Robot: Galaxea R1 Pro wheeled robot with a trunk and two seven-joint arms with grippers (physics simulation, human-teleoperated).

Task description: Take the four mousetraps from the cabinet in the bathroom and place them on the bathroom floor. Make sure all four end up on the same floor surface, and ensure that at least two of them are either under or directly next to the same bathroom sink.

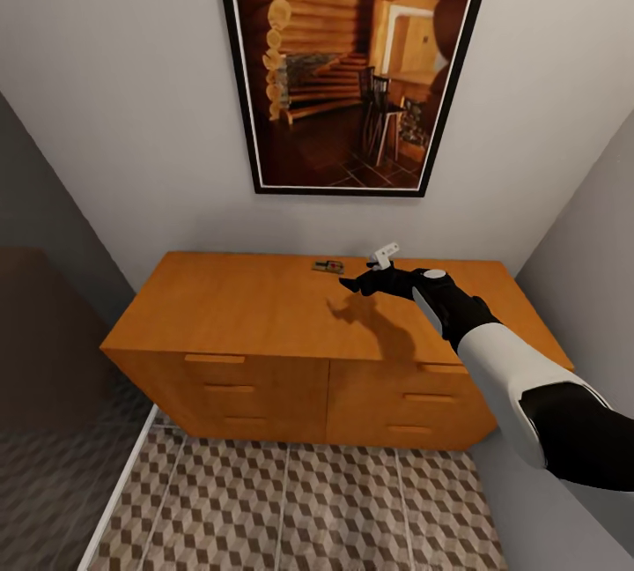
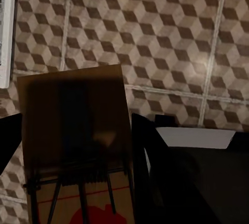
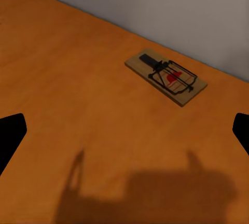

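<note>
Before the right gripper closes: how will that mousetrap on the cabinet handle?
The mousetrap looks like a stiff, thin wooden board, probably light. It lies flat on the smooth cabinet top, so it may slide rather than tip when nudged. Its wire parts stick up and could snag the right gripper, whose fingers are spread wide.

One mousetrap (image 1: 328,267) lies flat on top of the cabinet (image 1: 264,307), near its back edge by the wall, a little right of centre in the head view; the right wrist view shows it as a tan board (image 3: 166,78) with black wire and a red spot, set at an angle in the upper right. A second mousetrap (image 2: 78,146), darkened by shadow, fills the lower left of the left wrist view between the dark fingers, above the cube-patterned bathroom floor (image 2: 171,37). The cabinet is a low orange-brown sideboard with closed drawers, standing on that tiled floor (image 1: 299,500) at the bottom of the head view.
</note>
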